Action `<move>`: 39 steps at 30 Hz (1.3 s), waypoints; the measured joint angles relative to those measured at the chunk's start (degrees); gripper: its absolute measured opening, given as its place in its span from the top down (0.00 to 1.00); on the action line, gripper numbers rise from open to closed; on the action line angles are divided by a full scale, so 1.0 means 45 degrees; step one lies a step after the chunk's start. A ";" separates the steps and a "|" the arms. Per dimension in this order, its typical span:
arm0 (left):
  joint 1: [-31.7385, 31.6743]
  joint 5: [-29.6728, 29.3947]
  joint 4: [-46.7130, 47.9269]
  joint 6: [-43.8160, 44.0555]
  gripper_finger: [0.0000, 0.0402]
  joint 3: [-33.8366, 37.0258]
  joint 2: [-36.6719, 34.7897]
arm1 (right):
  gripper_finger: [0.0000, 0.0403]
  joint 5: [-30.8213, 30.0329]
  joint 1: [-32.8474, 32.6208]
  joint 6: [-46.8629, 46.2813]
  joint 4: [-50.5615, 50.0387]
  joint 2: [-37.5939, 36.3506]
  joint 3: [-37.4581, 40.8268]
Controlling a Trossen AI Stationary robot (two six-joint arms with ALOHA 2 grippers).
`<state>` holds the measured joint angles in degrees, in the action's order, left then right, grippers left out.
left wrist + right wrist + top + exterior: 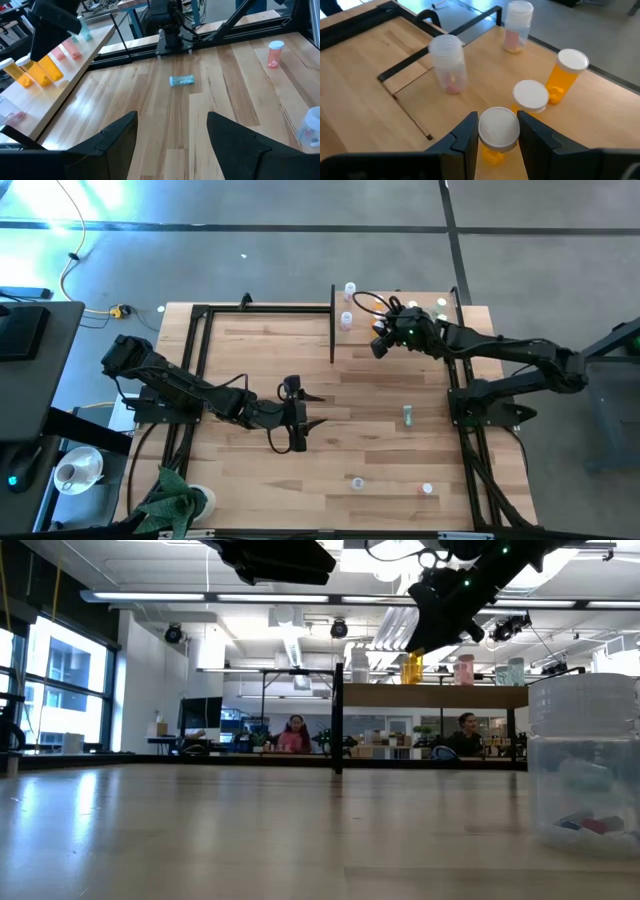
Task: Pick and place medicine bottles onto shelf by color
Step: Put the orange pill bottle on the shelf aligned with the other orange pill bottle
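My right gripper is over the pale-wood shelf at the table's far right and is shut on an orange bottle with a white cap. Two more orange bottles stand just beyond it, and two clear ones stand farther along. My left gripper is open and empty above the middle of the table. In its wrist view a green bottle lies on its side on the table, and a pink one stands upright. My right gripper pinches the orange bottle's white cap between its two fingers, which come from above, slanting down. The bottle is upright, its orange body below the fingers. Whether its base is on the shelf board is hidden by the cap and fingers.
A black post marks the shelf's left end. Pink and green bottles stand farther along the shelf. Two small bottles stand near the table's near edge, and a clear one is close to the low camera. People sit in the room behind.
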<state>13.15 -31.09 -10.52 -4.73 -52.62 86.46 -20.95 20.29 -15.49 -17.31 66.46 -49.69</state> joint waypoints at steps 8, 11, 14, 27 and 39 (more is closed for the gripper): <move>0.0000 0.0000 0.0000 0.0000 0.43 0.0000 0.0000 | 0.74 0.0003 0.0249 0.0000 0.0039 0.0179 -0.0004; 0.0000 0.0000 -0.0002 0.0002 0.43 0.0000 0.0000 | 0.74 0.0066 0.0249 0.0083 -0.0009 0.0179 -0.0005; 0.0000 0.0000 0.0000 0.0001 0.43 0.0000 0.0000 | 0.74 0.0101 0.0249 0.0107 -0.0090 0.0179 -0.0005; 0.0000 0.0000 0.0000 0.0005 0.43 0.0000 0.0005 | 0.74 0.0539 0.0249 0.0112 -0.0097 0.0174 -0.0005; 0.0000 0.0000 -0.0001 0.0000 0.43 0.0003 0.0005 | 0.63 0.0432 0.0244 0.0306 -0.0103 0.0174 -0.0005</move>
<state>13.15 -31.09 -10.53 -4.73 -52.61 86.48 -19.00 21.39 -14.11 -17.77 67.24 -49.71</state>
